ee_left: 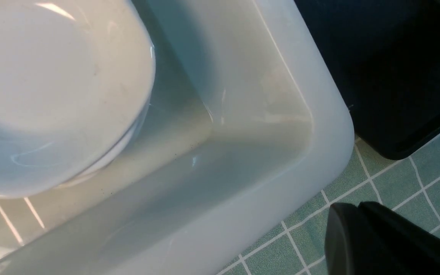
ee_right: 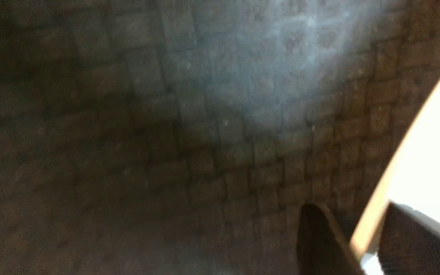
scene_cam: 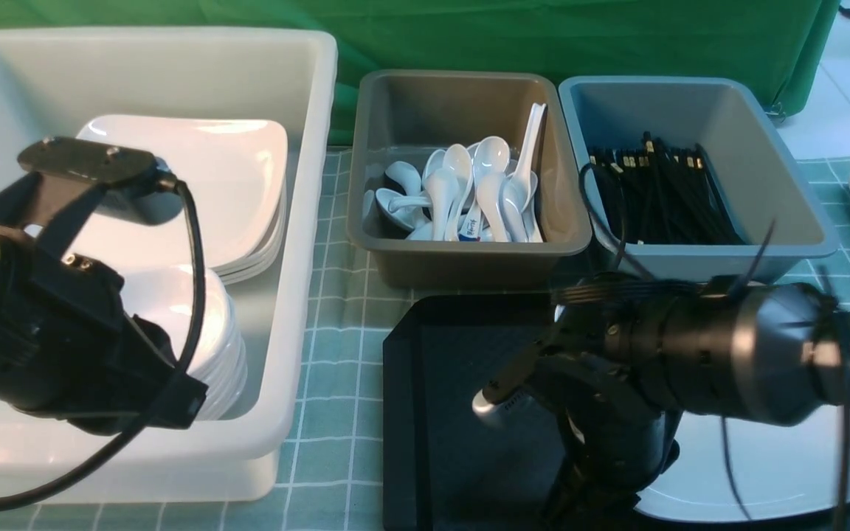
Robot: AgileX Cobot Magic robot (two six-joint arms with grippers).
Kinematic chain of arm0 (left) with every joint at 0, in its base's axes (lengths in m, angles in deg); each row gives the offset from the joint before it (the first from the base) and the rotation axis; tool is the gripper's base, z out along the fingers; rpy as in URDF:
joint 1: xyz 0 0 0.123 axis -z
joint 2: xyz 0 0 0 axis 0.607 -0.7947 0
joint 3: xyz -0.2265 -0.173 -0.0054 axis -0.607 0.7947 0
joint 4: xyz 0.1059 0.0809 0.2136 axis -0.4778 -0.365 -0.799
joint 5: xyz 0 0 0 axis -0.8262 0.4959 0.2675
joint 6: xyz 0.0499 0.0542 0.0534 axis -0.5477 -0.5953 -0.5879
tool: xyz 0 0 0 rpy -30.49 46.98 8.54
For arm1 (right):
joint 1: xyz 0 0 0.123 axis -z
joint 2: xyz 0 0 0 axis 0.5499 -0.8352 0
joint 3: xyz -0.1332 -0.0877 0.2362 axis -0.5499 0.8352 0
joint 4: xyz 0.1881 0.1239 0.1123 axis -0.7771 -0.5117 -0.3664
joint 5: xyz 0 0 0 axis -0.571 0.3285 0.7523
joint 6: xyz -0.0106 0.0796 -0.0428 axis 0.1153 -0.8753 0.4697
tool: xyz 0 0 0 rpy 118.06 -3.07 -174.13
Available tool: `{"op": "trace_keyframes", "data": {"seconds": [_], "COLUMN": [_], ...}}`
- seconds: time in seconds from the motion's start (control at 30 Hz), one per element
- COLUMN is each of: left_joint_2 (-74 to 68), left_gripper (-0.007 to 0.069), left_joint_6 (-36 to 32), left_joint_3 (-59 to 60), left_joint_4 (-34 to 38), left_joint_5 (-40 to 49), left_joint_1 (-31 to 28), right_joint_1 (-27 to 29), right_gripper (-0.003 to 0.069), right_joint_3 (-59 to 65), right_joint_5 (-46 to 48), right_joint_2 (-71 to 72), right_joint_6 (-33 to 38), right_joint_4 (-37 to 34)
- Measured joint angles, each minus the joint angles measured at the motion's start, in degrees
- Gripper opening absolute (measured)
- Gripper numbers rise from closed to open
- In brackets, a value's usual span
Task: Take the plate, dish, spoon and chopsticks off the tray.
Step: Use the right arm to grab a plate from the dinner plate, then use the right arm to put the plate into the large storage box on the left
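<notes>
on the right part of the tray: plate (scene_cam: pixel 786 464) lies flat on the tray (scene_cam: pixel 462 354); its left part is hidden under the right arm.
right gripper (ee_right: pixel 353 214): 2 fingers straddle the plate rim, 1 on the white top face and 1 on the tray side, closing onto it.
left gripper (ee_left: pixel 353 210): closed and empty, hanging by a corner of the white tub (scene_cam: pixel 307 221).
step in hand: securing the plate by its rim, ahead of the lift.
next move: likely a lift by the rim. a glossy plate held at 1 edge may tip or slip. clear the tray rim, then carry to the white tub, where stacked plates (scene_cam: pixel 204 192) sit.
caution: the left arm stands over that tub and may need to give room.
rest of tray load: not made out; the right arm covers the middle.
</notes>
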State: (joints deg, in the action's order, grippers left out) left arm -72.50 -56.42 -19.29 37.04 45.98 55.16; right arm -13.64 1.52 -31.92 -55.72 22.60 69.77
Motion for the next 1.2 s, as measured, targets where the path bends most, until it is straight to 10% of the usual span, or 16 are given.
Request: {"op": "trace_keyframes", "data": {"seconds": [0.23,0.83,1.2], "left_joint_2": [0.0,0.0,0.0], "left_gripper": [0.0003,0.0008,0.0008], "left_joint_6": [0.0,2.7,19.9], "left_joint_3": [0.0,0.0,-3.6], "left_joint_4": [-0.9,-4.9,-19.5], "left_joint_5": [0.0,-0.5,0.3], "left_joint_1": [0.0,0.0,-1.9], "right_joint_1": [0.0,0.0,0.0], "right_gripper": [0.0186,0.0057,0.0057], "right_joint_3": [0.1,-9.5,-19.7], "right_joint_5": [-1.2,5.4,9.3], "right_joint_2": [13.6,29.3,29.6], "right_joint_6": [7.9,9.1,11.1], "right_joint_4": [-13.1,-18.0,-18.0]}}
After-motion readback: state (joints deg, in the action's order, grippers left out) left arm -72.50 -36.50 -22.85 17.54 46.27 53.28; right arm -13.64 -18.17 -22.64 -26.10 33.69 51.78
